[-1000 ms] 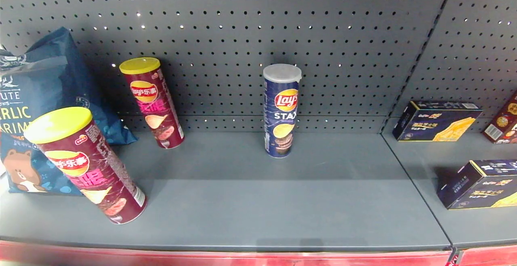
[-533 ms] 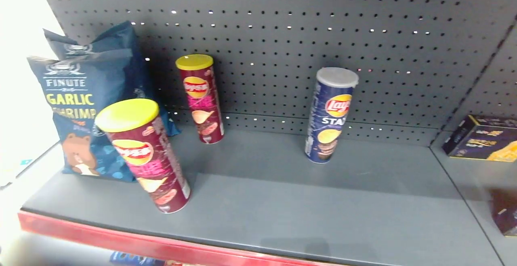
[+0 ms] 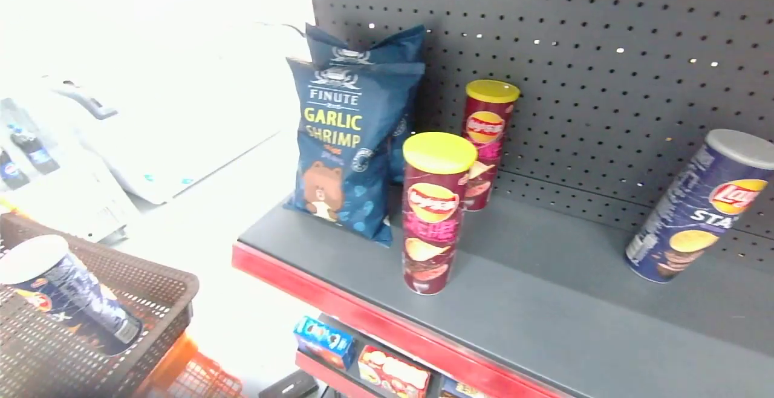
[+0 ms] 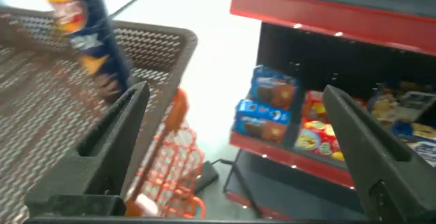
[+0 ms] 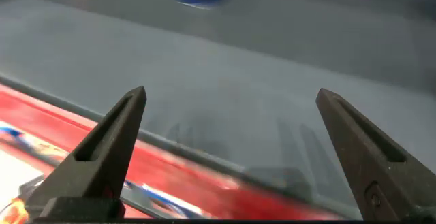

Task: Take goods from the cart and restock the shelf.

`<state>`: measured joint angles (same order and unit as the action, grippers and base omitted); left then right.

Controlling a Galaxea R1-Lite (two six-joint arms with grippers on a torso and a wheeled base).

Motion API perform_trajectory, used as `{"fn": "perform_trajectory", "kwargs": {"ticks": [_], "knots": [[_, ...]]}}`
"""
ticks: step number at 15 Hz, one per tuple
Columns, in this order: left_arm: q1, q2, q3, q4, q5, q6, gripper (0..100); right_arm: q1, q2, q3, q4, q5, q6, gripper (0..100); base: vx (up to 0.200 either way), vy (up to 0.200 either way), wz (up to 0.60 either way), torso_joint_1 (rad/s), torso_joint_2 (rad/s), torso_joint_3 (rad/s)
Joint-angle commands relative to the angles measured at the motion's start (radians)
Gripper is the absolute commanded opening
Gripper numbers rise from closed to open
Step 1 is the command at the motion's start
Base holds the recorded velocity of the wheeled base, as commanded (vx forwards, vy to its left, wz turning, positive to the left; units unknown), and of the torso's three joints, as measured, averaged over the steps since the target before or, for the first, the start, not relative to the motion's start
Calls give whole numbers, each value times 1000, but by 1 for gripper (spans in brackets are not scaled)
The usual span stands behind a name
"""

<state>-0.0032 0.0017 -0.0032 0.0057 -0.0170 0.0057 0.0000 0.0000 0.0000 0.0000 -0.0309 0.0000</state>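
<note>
Restocking run: a blue crisp can [image 3: 66, 292] stands near-upright in the brown cart basket [image 3: 163, 313], ahead of the left gripper [image 4: 235, 149] but off its centreline and well apart. This arm looks the nearer. Its jaws gape wide, empty. The right gripper [image 5: 231, 149], likewise spread and empty, hovers over the shelf [image 3: 544, 313] edge.

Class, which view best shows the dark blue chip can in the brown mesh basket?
Head view: the dark blue chip can shows nearly whole, lid to base, in the brown mesh basket. Left wrist view: the can is blurred, its top cut off. Right wrist view faces the grey shelf.
</note>
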Motion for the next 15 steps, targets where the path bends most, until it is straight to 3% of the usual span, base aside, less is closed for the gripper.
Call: {"fn": "perform_trajectory", "kwargs": {"ticks": [1, 5, 15], "knots": [[0, 1, 0, 0, -1, 0, 100, 0, 2, 0, 0, 0, 0, 100, 0, 0, 600, 7, 7, -2], [0, 1, 0, 0, 0, 0, 100, 0, 2, 0, 0, 0, 0, 100, 0, 0, 600, 1, 4, 1], [0, 1, 2, -1, 3, 3, 100, 0, 2, 0, 0, 0, 0, 100, 0, 0, 0, 0, 0, 0]]}}
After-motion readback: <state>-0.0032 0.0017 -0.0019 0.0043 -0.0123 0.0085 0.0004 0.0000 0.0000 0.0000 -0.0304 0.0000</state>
